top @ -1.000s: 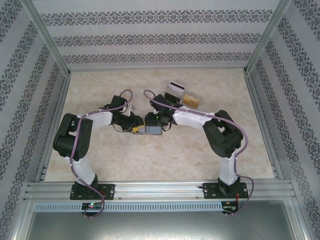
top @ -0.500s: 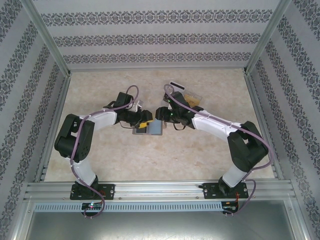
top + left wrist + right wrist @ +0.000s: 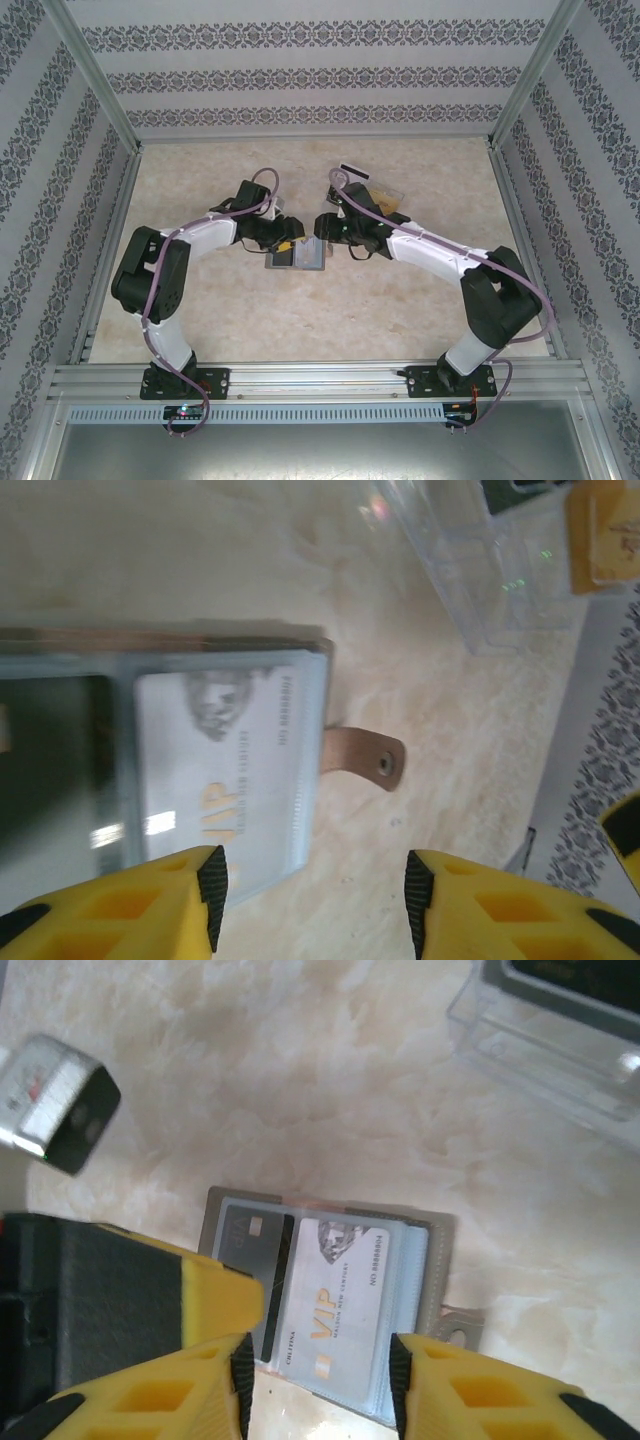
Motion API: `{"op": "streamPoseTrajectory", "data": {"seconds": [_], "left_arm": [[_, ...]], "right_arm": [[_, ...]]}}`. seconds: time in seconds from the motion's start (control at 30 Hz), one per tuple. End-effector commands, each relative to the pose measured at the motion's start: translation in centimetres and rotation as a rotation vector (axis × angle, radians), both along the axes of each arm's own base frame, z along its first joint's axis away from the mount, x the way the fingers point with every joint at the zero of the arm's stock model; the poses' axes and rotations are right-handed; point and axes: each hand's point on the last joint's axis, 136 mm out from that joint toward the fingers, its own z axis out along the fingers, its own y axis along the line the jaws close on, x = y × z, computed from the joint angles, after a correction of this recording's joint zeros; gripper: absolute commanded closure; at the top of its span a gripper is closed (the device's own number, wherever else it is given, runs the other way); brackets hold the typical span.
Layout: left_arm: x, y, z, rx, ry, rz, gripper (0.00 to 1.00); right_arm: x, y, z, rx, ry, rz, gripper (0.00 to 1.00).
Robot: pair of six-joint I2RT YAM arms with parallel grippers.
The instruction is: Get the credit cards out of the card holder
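Note:
The card holder (image 3: 300, 258) lies open and flat mid-table, a grey bifold (image 3: 440, 1260) with a brown snap strap (image 3: 365, 758). In its clear sleeves sit two credit cards, a dark one (image 3: 245, 1245) and a white VIP one (image 3: 345, 1300). My left gripper (image 3: 288, 243) hovers at the holder's far left. It is open (image 3: 315, 900), with one fingertip (image 3: 205, 885) over the white card's (image 3: 230, 770) corner and bare table between the jaws. My right gripper (image 3: 322, 228) is open (image 3: 318, 1385) above the white card, its jaws straddling it. The left gripper's yellow finger (image 3: 215, 1295) covers part of the dark card.
A clear plastic tray (image 3: 385, 197) stands just beyond the holder at the back right, with a dark striped card (image 3: 352, 170) and a gold card (image 3: 605, 535) in it. Patterned walls and metal posts enclose the table.
Over the last second both grippers rose and moved right and toward the far side, and the right arm stretched out. The holder now lies spread open. Little has moved in the last half second.

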Motion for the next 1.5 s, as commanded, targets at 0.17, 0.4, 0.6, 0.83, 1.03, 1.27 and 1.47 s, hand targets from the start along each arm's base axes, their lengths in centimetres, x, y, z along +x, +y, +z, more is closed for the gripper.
{"op": "streamPoseTrajectory", "data": {"seconds": [0.17,0.4,0.6,0.83,1.03,1.27,1.47], "left_arm": [[-0.3,2.9,-1.2,0.074,0.034,0.088,0.59],[-0.3,2.0,-1.7,0.03,0.053,0.068,0.62],[-0.4,1.5,-2.2,0.031,0.07,0.052,0.63],[-0.4,0.8,-2.8,0.029,0.084,0.03,0.66],[-0.2,0.5,-3.0,0.025,0.089,0.023,0.67],[-0.3,0.3,-3.4,0.028,0.098,0.004,0.68],[-0.5,0.0,-3.9,0.014,0.102,-0.025,0.73]], "right_arm": [[-1.0,2.8,-3.7,-0.108,0.061,0.062,0.71],[-1.2,2.0,-6.6,-0.206,0.108,0.041,0.71],[-1.2,2.2,-8.0,-0.221,0.148,0.051,0.72],[-1.2,2.3,-9.0,-0.227,0.179,0.064,0.74],[-1.3,2.1,-9.8,-0.242,0.199,0.067,0.75],[-1.5,1.8,-10.7,-0.262,0.223,0.065,0.74],[-1.4,1.5,-11.0,-0.266,0.232,0.05,0.75]]}}
